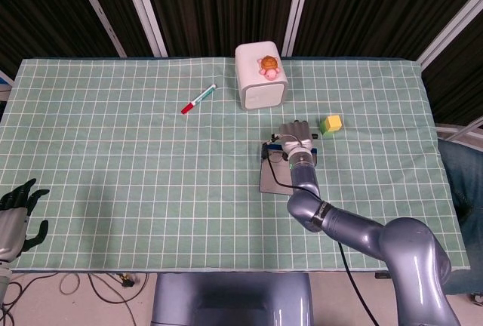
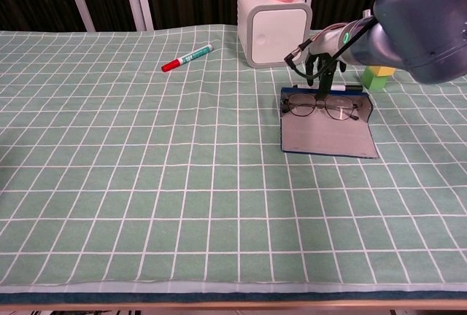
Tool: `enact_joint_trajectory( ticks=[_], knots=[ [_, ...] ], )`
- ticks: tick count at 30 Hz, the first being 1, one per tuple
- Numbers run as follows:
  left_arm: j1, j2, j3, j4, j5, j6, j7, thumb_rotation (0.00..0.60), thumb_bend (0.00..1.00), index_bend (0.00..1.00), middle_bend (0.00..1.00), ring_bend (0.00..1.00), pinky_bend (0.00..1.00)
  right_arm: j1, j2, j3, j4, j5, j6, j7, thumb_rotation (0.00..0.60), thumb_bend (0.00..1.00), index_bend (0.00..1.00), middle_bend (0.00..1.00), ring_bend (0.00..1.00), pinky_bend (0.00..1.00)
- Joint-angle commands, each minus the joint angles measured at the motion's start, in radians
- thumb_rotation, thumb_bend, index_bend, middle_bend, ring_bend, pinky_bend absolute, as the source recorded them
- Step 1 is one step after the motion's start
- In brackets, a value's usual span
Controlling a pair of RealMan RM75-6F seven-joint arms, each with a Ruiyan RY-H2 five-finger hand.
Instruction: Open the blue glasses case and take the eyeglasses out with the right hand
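The blue glasses case (image 2: 325,138) lies open on the green checked cloth, its grey lid flat toward me; in the head view the case (image 1: 272,176) shows just left of my right forearm. The eyeglasses (image 2: 322,107) lie across the case's far half, lenses side by side. My right hand (image 2: 322,58) hangs over the far edge of the case with fingers (image 2: 319,89) pointing down, one tip reaching the bridge of the glasses. From the head view the right hand (image 1: 296,136) covers the glasses. My left hand (image 1: 16,211) hovers over the table's near left corner, holding nothing.
A white box (image 2: 273,25) with a pink turtle toy on top stands just behind the case. A green and yellow block (image 2: 379,76) sits to the right of the hand. A red and green marker (image 2: 187,57) lies at the far left of centre.
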Motion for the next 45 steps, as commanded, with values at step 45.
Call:
enact_joint_trajectory(
  ticks=[45],
  knots=[
    [-0.003, 0.001, -0.003, -0.003, -0.013, 0.002, 0.000, 0.600, 0.47, 0.19, 0.00, 0.00, 0.10, -0.014, -0.018, 0.000, 0.045, -0.015, -0.041, 0.028, 0.600, 0.41, 0.47, 0.53, 0.26, 0.24]
  ],
)
